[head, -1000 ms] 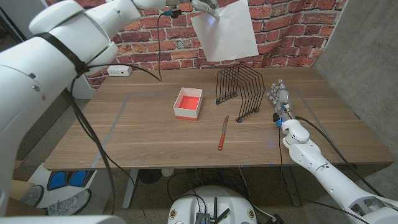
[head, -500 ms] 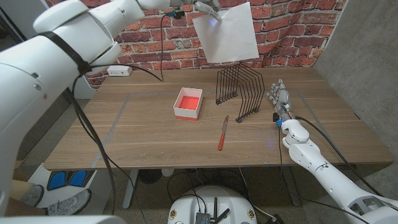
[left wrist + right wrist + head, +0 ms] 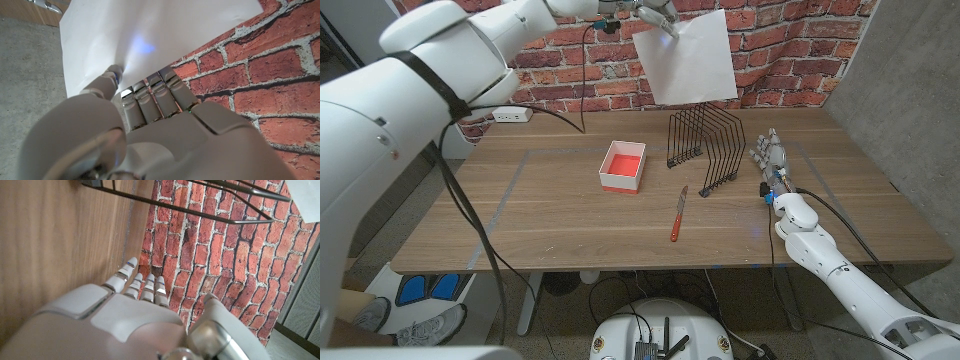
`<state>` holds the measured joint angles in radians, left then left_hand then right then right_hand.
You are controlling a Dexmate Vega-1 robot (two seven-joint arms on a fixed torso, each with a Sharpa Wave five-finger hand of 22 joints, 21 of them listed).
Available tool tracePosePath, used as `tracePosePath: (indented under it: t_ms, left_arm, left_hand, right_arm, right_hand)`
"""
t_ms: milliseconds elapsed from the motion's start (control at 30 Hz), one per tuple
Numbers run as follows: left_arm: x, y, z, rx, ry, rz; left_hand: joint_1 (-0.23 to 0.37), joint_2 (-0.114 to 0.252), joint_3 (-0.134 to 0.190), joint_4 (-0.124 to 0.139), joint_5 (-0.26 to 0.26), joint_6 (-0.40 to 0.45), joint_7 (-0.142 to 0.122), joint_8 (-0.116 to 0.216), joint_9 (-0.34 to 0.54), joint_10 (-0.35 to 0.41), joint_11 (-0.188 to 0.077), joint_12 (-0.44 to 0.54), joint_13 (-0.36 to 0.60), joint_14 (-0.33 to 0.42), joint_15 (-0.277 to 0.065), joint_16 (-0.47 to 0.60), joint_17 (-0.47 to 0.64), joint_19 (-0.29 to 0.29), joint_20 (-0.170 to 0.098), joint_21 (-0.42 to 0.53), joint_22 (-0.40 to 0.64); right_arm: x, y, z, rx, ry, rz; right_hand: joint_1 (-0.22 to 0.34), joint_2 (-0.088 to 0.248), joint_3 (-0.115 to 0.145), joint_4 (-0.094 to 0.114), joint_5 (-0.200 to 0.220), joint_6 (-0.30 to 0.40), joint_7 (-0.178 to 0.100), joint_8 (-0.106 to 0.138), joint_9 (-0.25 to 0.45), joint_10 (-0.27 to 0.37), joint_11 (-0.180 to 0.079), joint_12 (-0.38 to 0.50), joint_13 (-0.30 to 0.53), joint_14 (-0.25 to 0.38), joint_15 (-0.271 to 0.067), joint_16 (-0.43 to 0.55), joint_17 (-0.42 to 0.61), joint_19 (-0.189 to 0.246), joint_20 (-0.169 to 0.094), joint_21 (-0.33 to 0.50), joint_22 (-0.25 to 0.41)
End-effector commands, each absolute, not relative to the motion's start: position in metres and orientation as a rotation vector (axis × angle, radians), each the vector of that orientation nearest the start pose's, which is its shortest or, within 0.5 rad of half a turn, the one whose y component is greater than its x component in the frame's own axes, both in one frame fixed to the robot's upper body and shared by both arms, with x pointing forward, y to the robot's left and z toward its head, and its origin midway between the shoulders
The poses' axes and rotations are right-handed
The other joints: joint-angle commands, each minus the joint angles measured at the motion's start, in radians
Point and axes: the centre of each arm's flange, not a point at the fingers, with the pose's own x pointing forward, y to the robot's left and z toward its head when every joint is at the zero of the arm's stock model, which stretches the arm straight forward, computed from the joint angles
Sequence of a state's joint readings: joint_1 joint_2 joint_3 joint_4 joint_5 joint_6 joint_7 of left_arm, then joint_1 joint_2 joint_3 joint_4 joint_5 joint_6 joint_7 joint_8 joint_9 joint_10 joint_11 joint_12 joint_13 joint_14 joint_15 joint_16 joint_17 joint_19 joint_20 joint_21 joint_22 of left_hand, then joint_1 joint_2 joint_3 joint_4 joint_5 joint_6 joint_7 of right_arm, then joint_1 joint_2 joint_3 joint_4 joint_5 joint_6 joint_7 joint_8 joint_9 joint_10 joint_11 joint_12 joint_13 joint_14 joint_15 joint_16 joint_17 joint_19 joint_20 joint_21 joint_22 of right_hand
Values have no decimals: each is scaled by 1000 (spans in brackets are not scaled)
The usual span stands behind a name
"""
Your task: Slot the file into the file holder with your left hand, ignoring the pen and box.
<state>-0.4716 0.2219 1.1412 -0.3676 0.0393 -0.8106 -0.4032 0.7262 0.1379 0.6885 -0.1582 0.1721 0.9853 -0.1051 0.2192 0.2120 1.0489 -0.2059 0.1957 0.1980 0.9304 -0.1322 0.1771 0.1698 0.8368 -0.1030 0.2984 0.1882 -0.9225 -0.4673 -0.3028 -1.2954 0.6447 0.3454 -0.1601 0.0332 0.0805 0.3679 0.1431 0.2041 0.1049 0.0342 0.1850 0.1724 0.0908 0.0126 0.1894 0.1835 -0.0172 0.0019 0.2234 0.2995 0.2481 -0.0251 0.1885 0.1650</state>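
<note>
A white file (image 3: 686, 58) hangs in the air above the black wire file holder (image 3: 705, 146), which stands at the table's back middle. My left hand (image 3: 656, 12) pinches the file's top edge near its middle, high in front of the brick wall. In the left wrist view the fingers (image 3: 150, 95) grip the sheet (image 3: 150, 35) at its edge. My right hand (image 3: 769, 156) hovers above the table just right of the holder, fingers apart and holding nothing; the holder's wires (image 3: 200, 202) show in the right wrist view.
A white box with a red inside (image 3: 622, 165) sits left of the holder. A red-handled pen (image 3: 677, 215) lies in front of it. A power strip (image 3: 510, 114) sits at the back left by the brick wall.
The file and my left hand have drifted slightly right and down above the holder. The right hand has stayed put.
</note>
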Motion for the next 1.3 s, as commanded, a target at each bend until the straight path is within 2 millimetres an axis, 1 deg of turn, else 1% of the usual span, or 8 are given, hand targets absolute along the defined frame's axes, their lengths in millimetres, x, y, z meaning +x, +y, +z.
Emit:
tracePosePath:
  t_ms: [33, 367, 633, 767, 1033, 1200, 1300]
  left_arm:
    - [592, 89, 379, 1549, -1020, -490]
    - [593, 85, 380, 1559, -1020, -475]
    - [592, 81, 378, 1560, -1023, -488]
    - [593, 79, 379, 1562, -1016, -483]
    - [597, 74, 377, 1564, -990, -475]
    - [598, 71, 378, 1556, -978, -471]
    - [599, 70, 376, 1558, -977, -473]
  left_hand:
    - [-13, 3, 0, 6, 10, -1, -12, 9, 6, -2, -4, 2, 3, -3, -94, -3, 3, -11, -73, -7, 3]
    - [-20, 2, -3, 10, 14, 0, -17, 12, 7, -4, -6, 1, 3, -6, -95, -3, 3, -15, -73, -9, 3]
    - [-16, 6, 1, 7, 19, -8, -18, 11, 7, -10, -7, 0, 3, -10, -100, -4, 3, -18, -74, -10, 3]
    - [-11, 9, 5, 3, 24, -10, -18, 13, 8, -12, -7, 0, 3, -15, -100, -4, 3, -20, -74, -11, 2]
    - [17, 5, 13, -20, 30, -16, -26, 14, 8, -17, -9, 1, 4, -22, -106, -3, 3, -22, -77, -12, 2]
    - [32, 0, 11, -29, 30, -16, -28, 15, 7, -17, -10, 2, 5, -21, -107, 0, 5, -23, -78, -12, 2]
    - [56, -7, 8, -37, 29, -18, -31, 16, 7, -17, -11, 3, 6, -22, -108, 3, 7, -24, -78, -12, 2]
  right_arm:
    - [644, -326, -64, 169, -587, -32]
    - [643, -326, -64, 171, -588, -31]
    - [643, -326, -65, 172, -589, -31]
    - [642, -327, -65, 173, -588, -35]
    - [642, -328, -66, 177, -588, -38]
    - [642, -329, -66, 176, -588, -38]
    - [642, -329, -65, 177, -588, -38]
  right_hand:
    - [-12, 44, 1, 2, 6, 6, 6, 2, 3, 13, 1, 3, 3, -2, -5, 3, 5, 5, 2, 1, 3]
    - [-12, 44, 1, 3, 6, 6, 6, 2, 3, 12, 1, 3, 3, -2, -5, 3, 5, 5, 2, 1, 3]
    - [-13, 44, 0, 3, 6, 7, 7, 2, 3, 13, 1, 3, 4, -1, -5, 3, 5, 5, 3, 1, 3]
    - [-13, 44, 0, 3, 6, 6, 6, 2, 3, 13, 1, 3, 4, -1, -4, 3, 5, 5, 3, 1, 3]
    - [-13, 45, 0, 4, 7, 6, 6, 2, 3, 13, 0, 3, 4, 0, -5, 3, 6, 6, 3, 1, 3]
    - [-13, 45, 0, 4, 7, 6, 6, 2, 3, 13, 0, 3, 4, -1, -5, 3, 6, 7, 4, 1, 3]
    - [-13, 45, 0, 5, 7, 8, 6, 2, 3, 13, 0, 4, 4, 0, -5, 3, 6, 7, 5, 1, 3]
